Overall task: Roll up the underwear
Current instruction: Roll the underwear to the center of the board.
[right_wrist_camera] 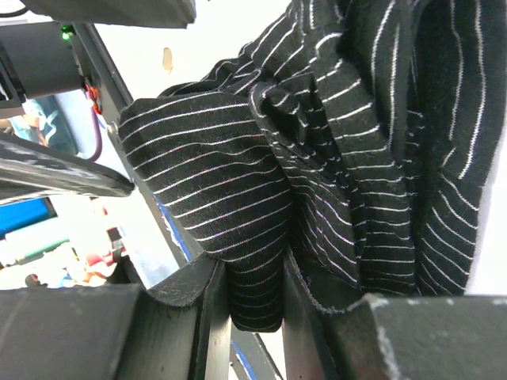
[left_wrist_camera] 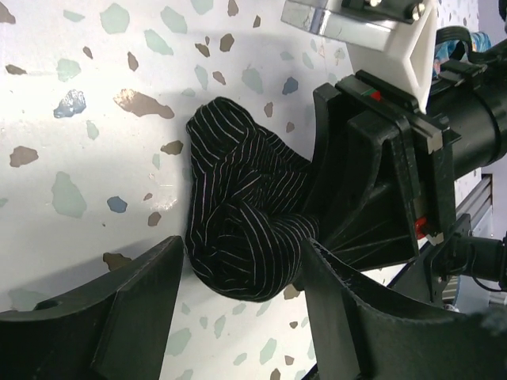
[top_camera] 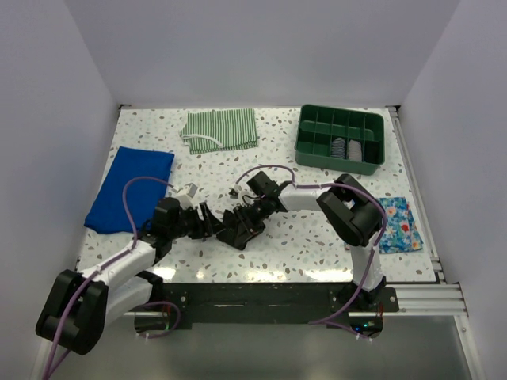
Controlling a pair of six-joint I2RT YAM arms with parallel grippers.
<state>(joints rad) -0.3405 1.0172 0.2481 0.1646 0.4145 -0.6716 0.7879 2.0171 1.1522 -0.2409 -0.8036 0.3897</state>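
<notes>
The underwear [top_camera: 238, 228] is a black cloth with thin white pinstripes, bunched into a loose roll near the table's middle front. In the left wrist view the roll [left_wrist_camera: 238, 214] lies on the speckled tabletop. My left gripper [left_wrist_camera: 238, 265] is open, with one finger on each side of the roll's near end. My right gripper [right_wrist_camera: 257, 293] is shut on a fold of the underwear [right_wrist_camera: 341, 119], which hangs between its fingers. Its black body [left_wrist_camera: 372, 182] sits against the roll's far side. In the top view my left gripper [top_camera: 212, 222] and my right gripper [top_camera: 247, 217] meet at the cloth.
A blue cloth [top_camera: 131, 188] lies at the left. A green-and-white striped cloth [top_camera: 222, 129] lies at the back. A green compartment tray [top_camera: 341, 138] stands at the back right. A blue floral cloth [top_camera: 400, 224] lies at the right edge.
</notes>
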